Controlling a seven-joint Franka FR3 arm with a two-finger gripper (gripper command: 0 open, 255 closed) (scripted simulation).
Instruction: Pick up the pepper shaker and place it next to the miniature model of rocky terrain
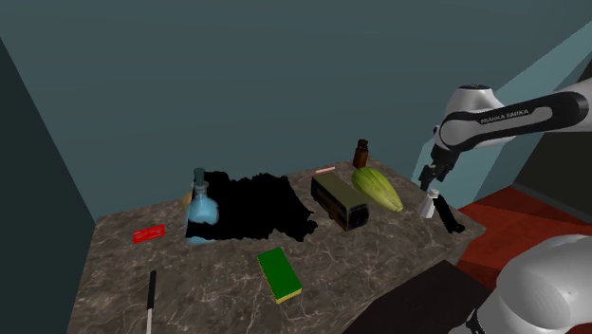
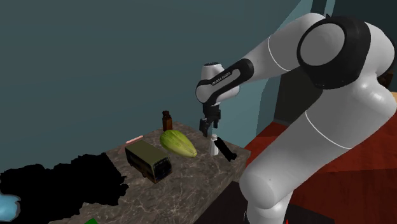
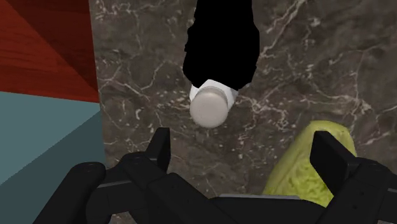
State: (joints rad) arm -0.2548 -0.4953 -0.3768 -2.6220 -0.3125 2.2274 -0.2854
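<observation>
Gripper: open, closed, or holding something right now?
Gripper: jaws open, holding nothing, poised above the white pepper shaker.

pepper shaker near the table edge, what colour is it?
The pepper shaker is white with a grey top; clearest in the wrist view.

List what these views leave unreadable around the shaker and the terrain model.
Terrain model: shoulder view, drawn flat black, no relief readable.
Pepper shaker: wrist view, its own top hides its sides.
Black object beside it: featureless; contact with the shaker unclear.
Green gourd: wrist view, partly behind the gripper.
</observation>
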